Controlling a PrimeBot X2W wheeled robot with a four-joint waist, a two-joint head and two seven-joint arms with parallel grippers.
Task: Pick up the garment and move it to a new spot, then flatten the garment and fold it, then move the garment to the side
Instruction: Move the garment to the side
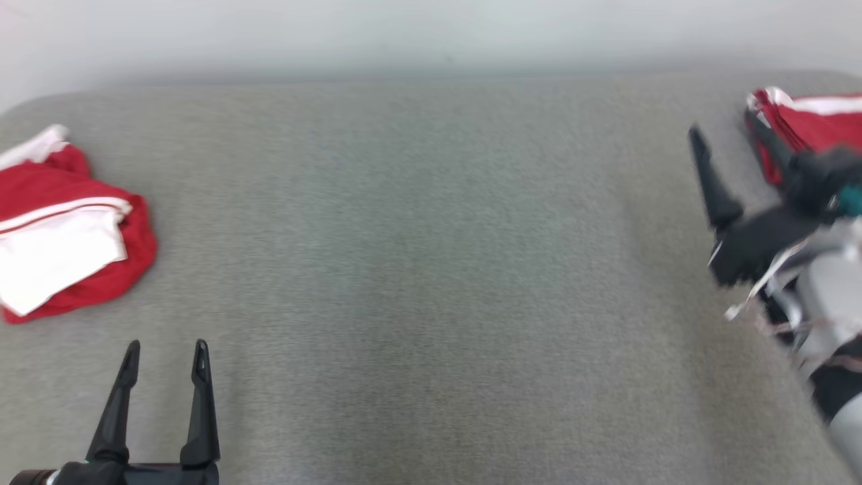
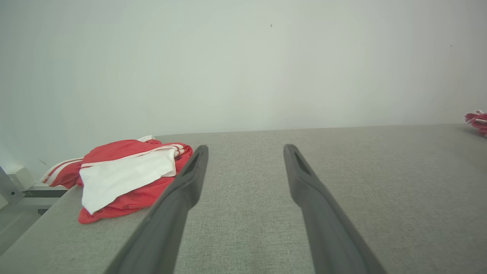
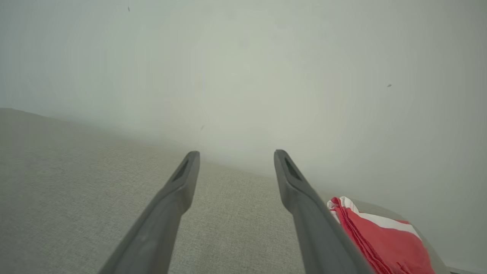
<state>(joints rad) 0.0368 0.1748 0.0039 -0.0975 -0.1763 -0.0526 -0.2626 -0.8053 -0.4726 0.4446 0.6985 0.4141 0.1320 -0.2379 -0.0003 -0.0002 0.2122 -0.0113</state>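
Head view is catching both piles: crumpled garment (image 1: 64, 222) lying ahead-left of the spread left gripper (image 1: 165, 350), folded garment (image 1: 818, 124) sitting just beside the spread right gripper (image 1: 726, 133). Right wrist view is showing its layered edge.

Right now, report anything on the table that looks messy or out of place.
The red-and-white garment at the left edge of the table lies crumpled in a heap, its white panel flopped over the red. The other garment, far right, sits neatly folded. Nothing looks spilled or damaged.
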